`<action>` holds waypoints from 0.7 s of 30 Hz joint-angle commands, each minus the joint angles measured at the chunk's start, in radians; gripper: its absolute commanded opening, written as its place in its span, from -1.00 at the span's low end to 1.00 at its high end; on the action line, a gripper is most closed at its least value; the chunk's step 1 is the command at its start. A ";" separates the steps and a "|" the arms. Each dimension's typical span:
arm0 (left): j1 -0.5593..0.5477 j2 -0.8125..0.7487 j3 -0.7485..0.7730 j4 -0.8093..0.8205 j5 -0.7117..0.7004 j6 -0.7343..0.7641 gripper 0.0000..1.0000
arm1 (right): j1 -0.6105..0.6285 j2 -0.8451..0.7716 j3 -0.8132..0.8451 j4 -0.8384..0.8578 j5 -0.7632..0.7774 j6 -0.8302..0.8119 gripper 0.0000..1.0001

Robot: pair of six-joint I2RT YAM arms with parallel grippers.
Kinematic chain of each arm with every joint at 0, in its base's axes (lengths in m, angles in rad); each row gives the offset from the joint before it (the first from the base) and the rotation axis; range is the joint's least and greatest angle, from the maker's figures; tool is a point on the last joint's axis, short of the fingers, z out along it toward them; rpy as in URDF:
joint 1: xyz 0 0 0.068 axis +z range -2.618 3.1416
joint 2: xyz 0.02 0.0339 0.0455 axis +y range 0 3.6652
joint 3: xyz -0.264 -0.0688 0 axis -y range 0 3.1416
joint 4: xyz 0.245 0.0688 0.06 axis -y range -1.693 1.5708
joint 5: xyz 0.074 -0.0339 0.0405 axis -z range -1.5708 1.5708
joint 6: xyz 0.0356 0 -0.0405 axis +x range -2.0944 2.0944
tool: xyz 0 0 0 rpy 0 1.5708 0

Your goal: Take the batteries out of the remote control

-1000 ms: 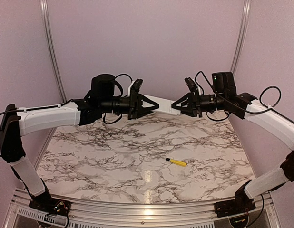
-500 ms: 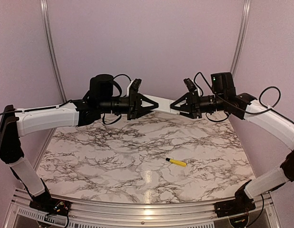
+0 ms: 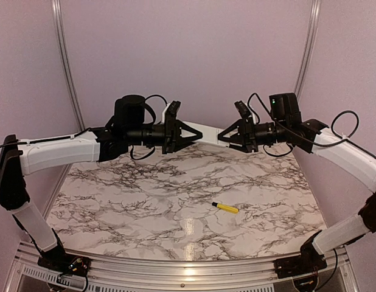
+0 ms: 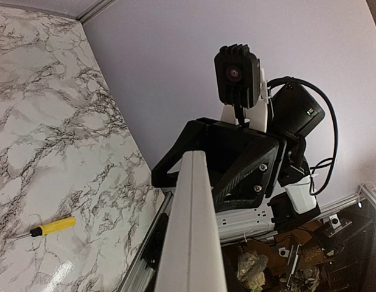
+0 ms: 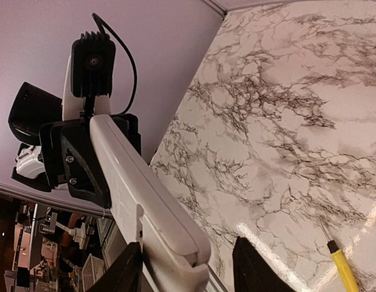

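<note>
The white remote control point(image 3: 206, 131) hangs in mid-air between my two grippers, above the back of the marble table point(image 3: 145, 201). My left gripper point(image 3: 191, 134) is shut on its left end. In the left wrist view the remote point(image 4: 191, 231) runs straight out from the camera. My right gripper point(image 3: 223, 137) is open around the remote's right end. In the right wrist view the remote point(image 5: 139, 188) lies against the left finger point(image 5: 128, 267), with a wide gap to the right finger point(image 5: 252, 261). A seam shows near the remote's end. No batteries are in view.
A yellow stick with a black tip point(image 3: 225, 207) lies on the table right of centre, below the grippers. It also shows in the left wrist view point(image 4: 51, 226) and the right wrist view point(image 5: 345, 267). Purple walls close in the back and sides.
My right gripper has opened wider around the remote. The left arm and the remote have barely moved.
</note>
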 commanded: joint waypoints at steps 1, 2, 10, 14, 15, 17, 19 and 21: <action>-0.003 -0.057 0.011 0.017 -0.008 0.032 -1.00 | 0.004 0.000 0.003 -0.066 0.016 -0.026 -0.02; -0.003 -0.058 0.010 0.014 -0.007 0.034 -1.00 | 0.004 -0.001 0.004 -0.067 0.017 -0.026 0.00; -0.003 -0.074 -0.006 0.000 -0.018 0.042 -1.00 | 0.004 -0.004 0.009 -0.054 -0.003 -0.015 -0.24; -0.003 -0.082 -0.015 -0.010 -0.023 0.049 -1.00 | 0.004 -0.004 0.010 -0.054 -0.014 -0.012 -0.38; -0.003 -0.084 -0.017 -0.012 -0.024 0.052 -1.00 | 0.004 -0.004 0.012 -0.056 -0.013 -0.012 -0.38; -0.003 -0.087 -0.016 -0.021 -0.029 0.058 -1.00 | 0.004 -0.005 0.012 -0.061 -0.009 -0.014 -0.39; -0.003 -0.089 -0.017 -0.030 -0.031 0.062 -1.00 | 0.005 -0.005 0.012 -0.065 -0.007 -0.015 -0.40; -0.003 -0.088 -0.017 -0.041 -0.035 0.070 -1.00 | 0.005 -0.003 0.015 -0.071 -0.007 -0.018 -0.35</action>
